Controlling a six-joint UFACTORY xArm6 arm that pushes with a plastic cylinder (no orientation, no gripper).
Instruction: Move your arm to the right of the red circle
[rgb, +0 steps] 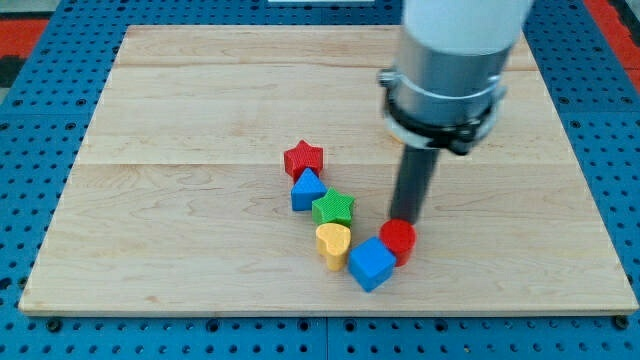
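Observation:
The red circle (398, 239) lies on the wooden board (200, 110) right of the middle, near the view's bottom. It touches the blue cube (371, 263) at its lower left. My tip (408, 219) stands right at the red circle's upper edge, on its far side, slightly to its right. The dark rod rises from there to the grey arm body at the view's top.
A red star (303, 158), a blue triangle-like block (308, 189), a green block (334, 208) and a yellow heart (333, 243) form a chain running from the board's middle down to the blue cube. Blue pegboard surrounds the board.

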